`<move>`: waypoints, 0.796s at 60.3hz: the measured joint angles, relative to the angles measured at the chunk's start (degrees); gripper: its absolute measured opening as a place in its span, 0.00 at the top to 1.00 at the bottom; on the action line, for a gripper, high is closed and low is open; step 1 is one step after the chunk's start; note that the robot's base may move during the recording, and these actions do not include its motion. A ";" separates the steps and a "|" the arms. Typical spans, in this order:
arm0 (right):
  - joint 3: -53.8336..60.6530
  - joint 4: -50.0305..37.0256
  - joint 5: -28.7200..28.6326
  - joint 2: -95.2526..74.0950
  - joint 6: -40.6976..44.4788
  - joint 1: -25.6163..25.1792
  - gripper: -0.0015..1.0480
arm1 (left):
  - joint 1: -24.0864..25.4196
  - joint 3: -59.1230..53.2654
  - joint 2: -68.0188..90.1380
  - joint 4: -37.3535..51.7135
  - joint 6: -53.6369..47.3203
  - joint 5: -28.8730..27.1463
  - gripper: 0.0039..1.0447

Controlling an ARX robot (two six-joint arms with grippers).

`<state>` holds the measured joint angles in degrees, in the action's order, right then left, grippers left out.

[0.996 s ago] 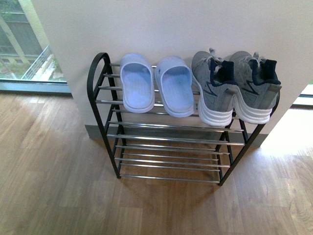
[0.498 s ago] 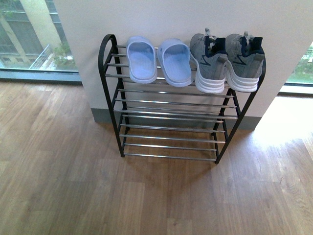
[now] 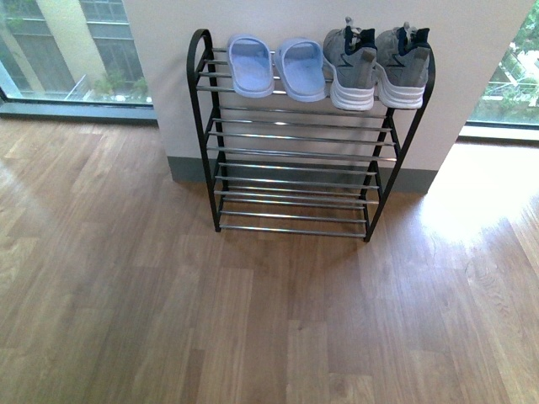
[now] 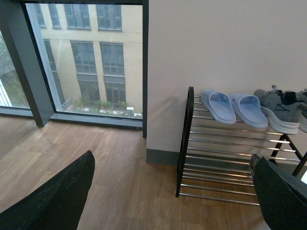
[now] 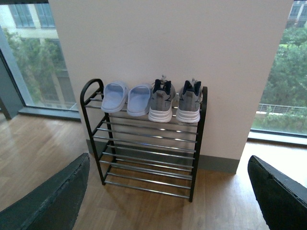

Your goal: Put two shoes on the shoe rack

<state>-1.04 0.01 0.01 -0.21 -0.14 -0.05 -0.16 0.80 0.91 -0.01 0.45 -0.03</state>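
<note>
I think I am in a home, near the door. I see a shoe rack (image 3: 307,143) with slippers (image 3: 276,66), a wood floor (image 3: 168,320), and big windows (image 4: 96,57).

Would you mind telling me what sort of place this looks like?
Probably an entryway or hallway in a flat or office: a shoe rack holding slippers and sneakers, a wood floor, and big windows.

No text, label, brand name, number or sign can be read in any of the views. The grey sneakers (image 3: 375,57) on the shoe rack (image 3: 299,160) carry dark zigzag side markings, but these form no legible letters, and the pale blue slippers (image 3: 276,66) beside them are plain.
</note>
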 joint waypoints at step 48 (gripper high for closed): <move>0.00 0.00 0.02 -0.02 -0.02 0.00 0.09 | 0.00 0.00 0.00 0.00 0.00 0.02 0.09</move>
<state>-1.04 0.01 0.03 -0.23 -0.16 -0.05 -0.16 0.80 0.91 -0.01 0.45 -0.01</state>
